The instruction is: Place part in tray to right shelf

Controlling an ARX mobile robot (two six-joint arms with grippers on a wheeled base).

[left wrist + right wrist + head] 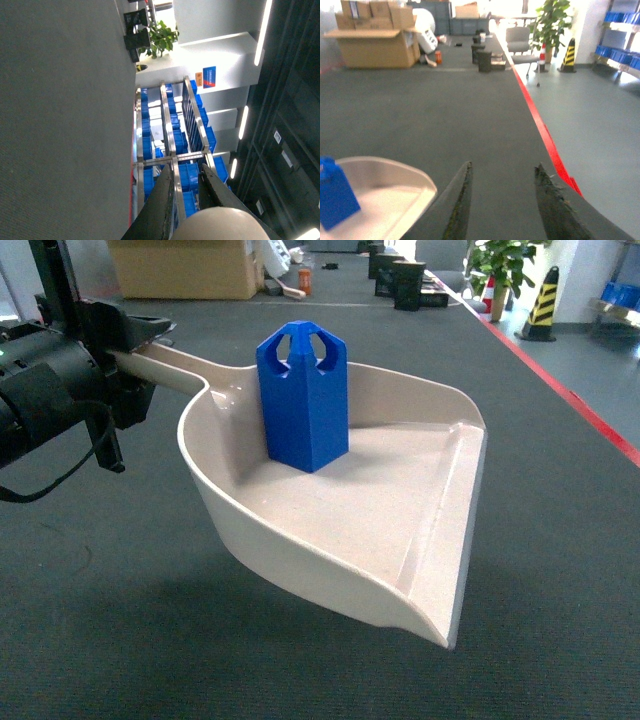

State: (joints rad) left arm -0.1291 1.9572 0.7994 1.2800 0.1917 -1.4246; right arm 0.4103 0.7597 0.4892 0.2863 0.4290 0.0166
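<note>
The blue part (pixel 303 400) stands upright in the beige tray (pixel 400 530), near its back wall. The tray hangs tilted a little above the dark table, casting a shadow beneath. My left gripper (pixel 140 348) is shut on the tray's long handle at the left; in the left wrist view its fingers (pixel 165 200) flank the rounded handle end (pixel 215 225). Beyond them stands the right shelf (pixel 172 135), a steel rack with blue crates. My right gripper (pixel 503 166) is open over the table, with the tray (pixel 395 200) and part (pixel 335 200) to its left.
A red strip (pixel 540 125) marks the table's right edge. At the far end sit a cardboard box (pixel 185 268) and black items (pixel 405 285). On the floor to the right are a striped cone (pixel 545 302) and a potted plant (pixel 505 265).
</note>
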